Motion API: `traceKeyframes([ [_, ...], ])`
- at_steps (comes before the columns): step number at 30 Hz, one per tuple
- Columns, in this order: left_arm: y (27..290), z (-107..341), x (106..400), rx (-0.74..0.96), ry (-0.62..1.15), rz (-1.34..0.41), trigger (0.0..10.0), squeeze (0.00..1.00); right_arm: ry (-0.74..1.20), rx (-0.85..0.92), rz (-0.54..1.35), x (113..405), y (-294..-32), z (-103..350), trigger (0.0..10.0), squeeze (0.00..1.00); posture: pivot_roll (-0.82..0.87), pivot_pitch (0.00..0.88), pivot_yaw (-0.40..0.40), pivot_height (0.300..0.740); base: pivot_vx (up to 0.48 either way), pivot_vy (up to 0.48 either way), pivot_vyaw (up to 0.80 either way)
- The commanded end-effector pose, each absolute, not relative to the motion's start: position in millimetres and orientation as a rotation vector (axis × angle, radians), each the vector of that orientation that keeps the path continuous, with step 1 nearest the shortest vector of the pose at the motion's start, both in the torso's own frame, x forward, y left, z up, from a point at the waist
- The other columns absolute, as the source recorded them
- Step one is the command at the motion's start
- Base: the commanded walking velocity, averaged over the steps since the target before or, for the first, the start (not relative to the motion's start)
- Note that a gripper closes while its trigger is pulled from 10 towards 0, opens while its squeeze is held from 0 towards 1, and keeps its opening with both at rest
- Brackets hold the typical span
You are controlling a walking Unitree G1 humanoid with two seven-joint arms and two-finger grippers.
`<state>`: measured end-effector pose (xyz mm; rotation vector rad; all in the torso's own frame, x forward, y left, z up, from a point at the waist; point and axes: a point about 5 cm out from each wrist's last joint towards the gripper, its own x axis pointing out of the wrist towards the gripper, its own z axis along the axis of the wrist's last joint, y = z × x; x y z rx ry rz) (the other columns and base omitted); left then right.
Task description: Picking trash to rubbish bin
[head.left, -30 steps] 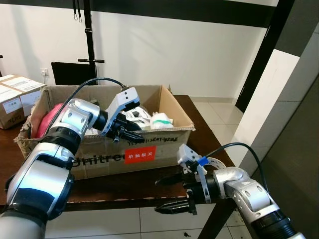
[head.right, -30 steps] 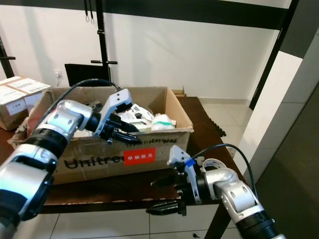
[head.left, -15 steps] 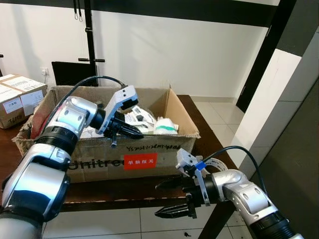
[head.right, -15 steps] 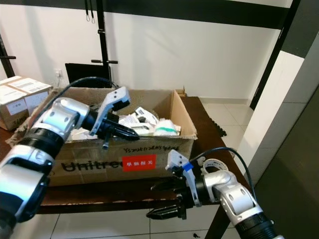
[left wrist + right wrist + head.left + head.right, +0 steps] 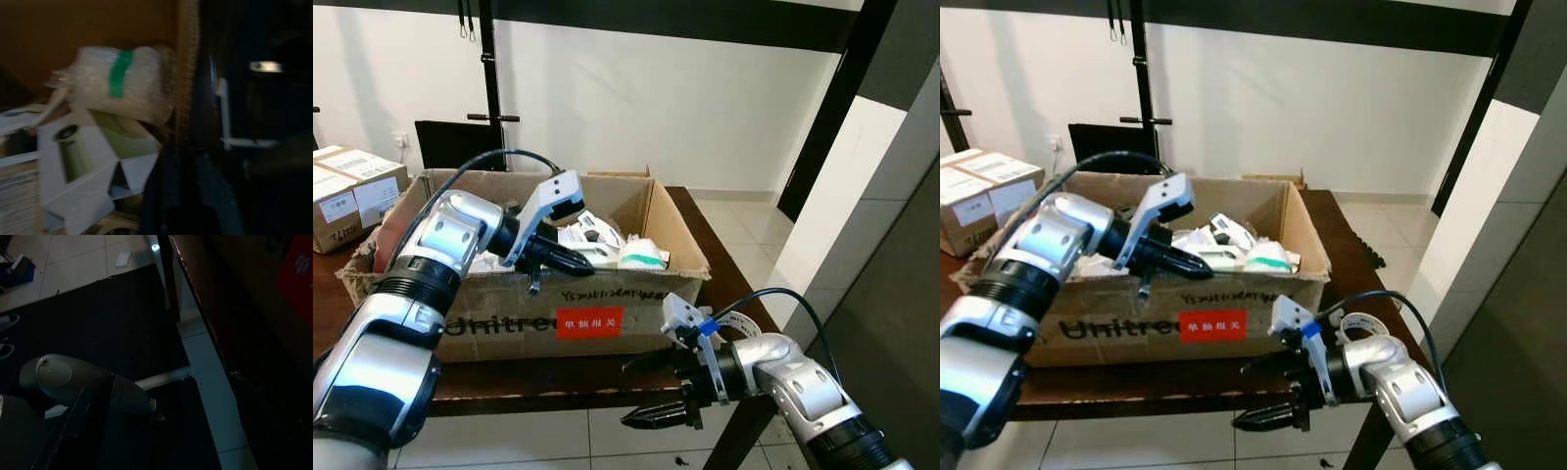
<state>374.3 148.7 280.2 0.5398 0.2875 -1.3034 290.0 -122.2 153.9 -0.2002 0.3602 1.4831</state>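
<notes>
Our left gripper (image 5: 576, 260) sits at the front rim of the cardboard box (image 5: 607, 294); its fingers are closed. Just beyond it, inside the box, lies white trash (image 5: 607, 240), likely dropped there. Below the box front, our right gripper (image 5: 656, 390) hangs spread wide, empty

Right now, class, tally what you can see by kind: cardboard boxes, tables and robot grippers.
Cardboard boxes: 2 (large open box, taped box)
Tables: 1 (dark table)
Grippers: 2 (left gripper, right gripper)
Total: 5
</notes>
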Motion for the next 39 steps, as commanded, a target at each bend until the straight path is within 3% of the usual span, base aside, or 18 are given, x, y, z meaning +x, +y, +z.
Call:
traceKeyframes([
  [1, 150, 293, 379, 0.549, 0.215, -1.230, 10.0, 1.00, 0.364, -0.214, 1.485, 290, -123, 153, 10.0, 0.00, 0.09, 0.007, -0.085, 0.740, 0.000, 0.000, 0.00],
  [13, 145, 311, 371, 0.404, 0.101, -1.316, 10.0, 1.00, 0.365, -0.215, 1.483, 290, -124, 153, 10.0, 0.00, 0.09, 0.010, -0.084, 0.740, 0.000, 0.000, 0.00],
  [17, 144, 327, 365, 0.344, -0.029, -1.355, 10.0, 1.00, 0.367, -0.212, 1.485, 290, -124, 152, 10.0, 0.00, 0.09, 0.012, -0.083, 0.740, 0.000, 0.000, 0.00],
  [18, 143, 334, 363, 0.308, -0.091, -1.365, 10.0, 0.00, 0.367, -0.211, 1.486, 289, -124, 152, 10.0, 0.00, 0.09, 0.012, -0.084, 0.740, 0.000, 0.000, 0.00],
  [21, 140, 343, 358, 0.235, -0.174, -1.399, 10.0, 0.00, 0.368, -0.210, 1.486, 289, -124, 152, 10.0, 0.00, 0.09, 0.014, -0.084, 0.740, 0.000, 0.000, 0.00],
  [24, 129, 354, 337, 0.096, -0.292, -1.558, 10.0, 0.00, 0.371, -0.203, 1.492, 287, -124, 150, 10.0, 0.00, 0.09, 0.015, -0.082, 0.740, 0.000, 0.000, 0.00],
  [28, 114, 316, 323, 0.195, -0.098, -1.585, 10.0, 0.00, 0.374, -0.195, 1.494, 285, -125, 149, 10.0, 0.00, 0.08, 0.015, -0.074, 0.740, 0.000, 0.000, 0.00],
  [39, 78, 246, 259, -0.008, 0.092, -1.659, 10.0, 0.00, 0.411, -0.166, 1.511, 274, -133, 141, 10.0, 0.00, 0.07, 0.014, -0.076, 0.740, 0.000, 0.000, 0.00],
])
